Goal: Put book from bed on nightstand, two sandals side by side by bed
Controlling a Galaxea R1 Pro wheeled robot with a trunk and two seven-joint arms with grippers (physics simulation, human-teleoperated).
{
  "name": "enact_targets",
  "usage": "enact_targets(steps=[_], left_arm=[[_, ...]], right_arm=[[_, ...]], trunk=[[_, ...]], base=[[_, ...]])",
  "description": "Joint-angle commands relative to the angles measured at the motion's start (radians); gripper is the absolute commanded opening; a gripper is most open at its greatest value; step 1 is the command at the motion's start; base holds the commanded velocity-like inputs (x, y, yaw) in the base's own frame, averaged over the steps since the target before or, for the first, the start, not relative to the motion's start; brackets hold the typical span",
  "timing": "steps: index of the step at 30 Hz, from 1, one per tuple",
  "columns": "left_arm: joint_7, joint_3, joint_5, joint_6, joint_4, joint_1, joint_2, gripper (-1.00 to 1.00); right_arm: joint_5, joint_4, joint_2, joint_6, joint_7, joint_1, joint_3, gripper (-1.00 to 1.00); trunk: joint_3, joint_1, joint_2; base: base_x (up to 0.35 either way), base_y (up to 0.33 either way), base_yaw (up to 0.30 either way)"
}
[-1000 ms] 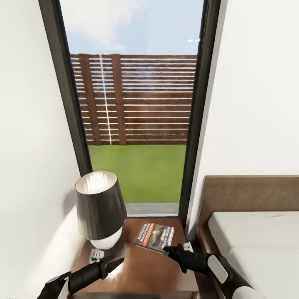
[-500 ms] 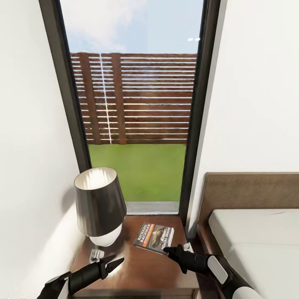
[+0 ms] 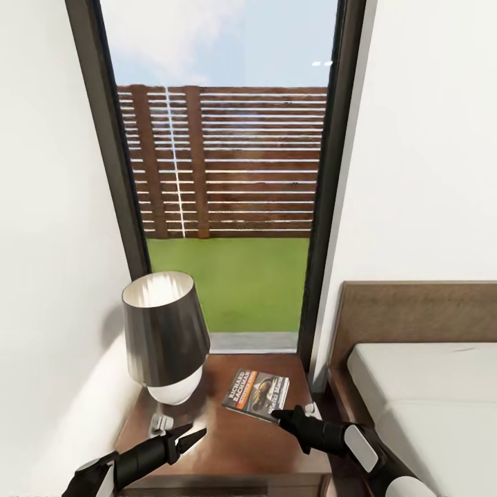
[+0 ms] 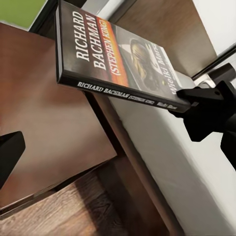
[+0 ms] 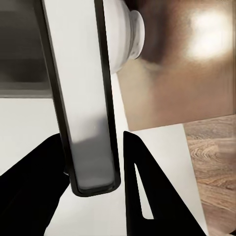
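Head view: the right gripper (image 3: 278, 415) pinches the book (image 3: 256, 393) at its 5 o'clock corner above the nightstand (image 3: 235, 449); lower it flat before releasing, clear of the lamp (image 3: 166, 338). Left wrist view: the book (image 4: 118, 61) hangs tilted. Right wrist view: fingers (image 5: 142, 196) clamp its edge. The left gripper (image 3: 188, 436) looks wide open and empty.

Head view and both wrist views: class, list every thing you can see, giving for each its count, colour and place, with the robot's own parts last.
window: one, black frame, in the wall behind the nightstand; fence and grass outside.
nightstand: one, reddish-brown, between wall and bed.
lamp: one, dark shade, white base, on the nightstand's left half.
book: one, dark with orange band, above the nightstand, gripped at one corner.
bed: one, pale mattress, brown headboard, right of the nightstand.
floor: brown planks.
left claw: one, black, over the nightstand's front.
right claw: one, black, shut on the book.
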Motion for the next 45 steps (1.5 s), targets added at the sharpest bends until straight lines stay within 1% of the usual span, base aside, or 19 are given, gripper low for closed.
enact_targets(steps=[1, 13, 19, 21, 23, 26, 27, 29, 33, 36, 41, 45], left_arm=[[-0.004, 0.002, 0.002, 0.010, 0.000, -0.001, 0.000, 1.00], [-0.011, 0.001, 0.003, 0.010, 0.000, -0.001, 0.000, 1.00], [-0.018, -0.002, 0.005, 0.014, -0.009, -0.001, 0.000, 1.00], [-0.020, -0.002, 0.008, 0.024, -0.026, -0.011, 0.001, 1.00], [-0.023, -0.002, 0.009, 0.052, -0.062, -0.014, 0.001, 1.00], [-0.031, -0.004, 0.010, 0.161, -0.178, -0.015, 0.000, 1.00], [-0.033, -0.005, 0.010, 0.187, -0.211, -0.016, -0.001, 1.00], [-0.034, -0.007, 0.010, 0.216, -0.253, -0.016, 0.000, 1.00], [-0.033, -0.008, 0.009, 0.232, -0.277, -0.016, -0.001, 1.00], [-0.033, -0.014, 0.008, 0.234, -0.280, -0.016, -0.001, 1.00], [-0.033, -0.051, 0.008, 0.236, -0.282, -0.016, -0.001, 1.00], [-0.035, -0.060, 0.010, 0.237, -0.282, -0.016, -0.001, 1.00]], right_arm=[[0.000, -0.001, 0.001, 0.006, 0.002, -0.001, -0.005, -1.00], [0.000, 0.001, 0.001, 0.005, 0.002, 0.000, -0.004, -1.00], [0.000, 0.001, 0.001, 0.005, 0.002, -0.001, -0.003, -1.00], [0.000, 0.001, 0.001, 0.005, 0.002, 0.000, -0.003, -1.00], [0.000, 0.001, 0.001, 0.005, 0.002, -0.001, -0.003, -1.00], [0.000, 0.001, 0.001, 0.005, 0.002, -0.001, -0.003, -1.00], [0.000, 0.001, 0.001, 0.005, 0.002, -0.001, -0.003, -1.00], [0.000, 0.000, 0.001, 0.005, 0.002, -0.001, -0.003, -1.00], [0.000, 0.000, 0.001, 0.005, 0.002, -0.001, -0.003, -1.00], [0.000, 0.000, 0.001, 0.005, 0.002, -0.001, -0.003, -1.00], [0.000, 0.000, 0.001, 0.005, 0.001, -0.001, -0.003, -1.00], [0.000, 0.000, 0.001, 0.005, 0.001, -0.001, -0.003, -1.00]], trunk=[[-0.004, 0.004, -0.008], [-0.042, 0.050, -0.092], [-0.042, 0.050, -0.092], [-0.042, 0.050, -0.092], [-0.042, 0.050, -0.092], [-0.042, 0.050, -0.092], [-0.042, 0.050, -0.092], [-0.042, 0.050, -0.092], [-0.042, 0.050, -0.092], [-0.051, 0.061, -0.113], [-0.067, 0.081, -0.148], [-0.079, 0.096, -0.176]], base=[[0.000, 0.000, 0.000], [0.000, 0.000, 0.000], [0.000, 0.000, 0.000], [0.000, 0.000, 0.000], [0.000, 0.000, 0.000], [0.000, 0.000, 0.000], [0.000, 0.000, 0.000], [0.000, 0.000, 0.000], [0.000, 0.000, 0.000], [0.000, 0.000, 0.000], [0.000, 0.000, 0.000], [0.000, 0.000, 0.000]])
